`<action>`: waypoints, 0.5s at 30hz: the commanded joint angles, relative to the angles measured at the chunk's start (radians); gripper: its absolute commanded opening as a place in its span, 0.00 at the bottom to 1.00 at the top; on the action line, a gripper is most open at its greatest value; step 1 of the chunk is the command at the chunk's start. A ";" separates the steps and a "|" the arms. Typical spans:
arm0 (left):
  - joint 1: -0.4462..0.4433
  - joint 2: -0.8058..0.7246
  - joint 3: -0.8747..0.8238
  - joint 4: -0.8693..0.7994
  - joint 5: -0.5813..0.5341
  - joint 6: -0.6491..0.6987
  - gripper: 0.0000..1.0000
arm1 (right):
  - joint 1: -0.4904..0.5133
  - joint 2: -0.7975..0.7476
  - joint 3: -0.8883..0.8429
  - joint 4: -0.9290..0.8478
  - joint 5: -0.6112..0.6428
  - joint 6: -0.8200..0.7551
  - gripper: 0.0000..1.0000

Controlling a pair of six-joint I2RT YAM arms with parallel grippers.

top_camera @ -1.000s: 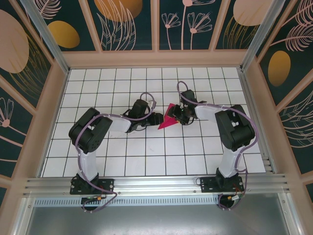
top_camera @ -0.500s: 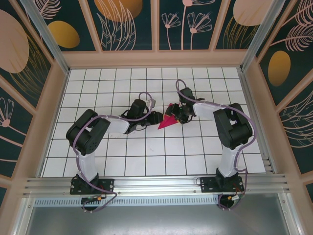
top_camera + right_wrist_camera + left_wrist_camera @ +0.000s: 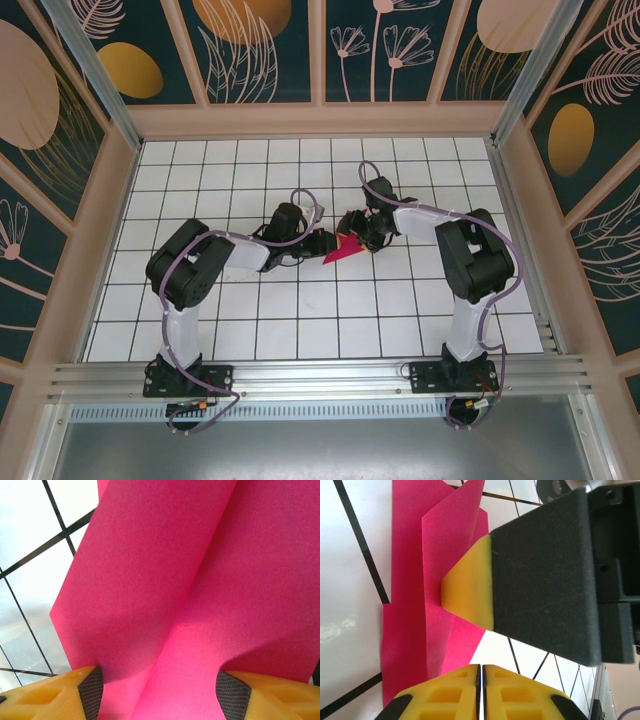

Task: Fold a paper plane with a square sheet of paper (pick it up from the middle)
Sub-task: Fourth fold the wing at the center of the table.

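Lying about the middle of the table [image 3: 300, 330], the folded pink paper [image 3: 342, 250] sits between the tips of the two arms. The left gripper [image 3: 481, 669] has its yellow pads pressed together at the paper's edge, though I cannot tell whether any paper is caught between them. The right gripper [image 3: 159, 680] stands wide, its fingers either side of the raised fold, one yellow fingertip [image 3: 469, 596] against the paper.
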 commanded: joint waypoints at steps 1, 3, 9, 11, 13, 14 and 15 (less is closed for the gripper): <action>0.002 0.024 0.029 -0.053 -0.025 0.025 0.12 | -0.008 0.201 -0.087 -0.062 0.148 -0.027 0.68; 0.003 0.028 0.035 -0.074 -0.046 0.034 0.11 | -0.008 0.196 -0.090 -0.055 0.138 -0.031 0.67; 0.003 0.038 0.040 -0.080 -0.061 0.026 0.06 | -0.011 0.183 -0.108 -0.029 0.114 -0.040 0.65; 0.002 0.042 0.043 -0.079 -0.058 0.026 0.07 | -0.015 0.184 -0.111 -0.031 0.113 -0.037 0.63; 0.002 0.043 0.043 -0.082 -0.062 0.026 0.06 | -0.019 0.188 -0.111 -0.036 0.115 -0.034 0.61; 0.003 0.044 0.042 -0.086 -0.065 0.027 0.06 | -0.021 0.192 -0.111 -0.039 0.116 -0.032 0.60; 0.002 0.046 0.042 -0.089 -0.067 0.028 0.06 | -0.022 0.195 -0.113 -0.043 0.118 -0.029 0.60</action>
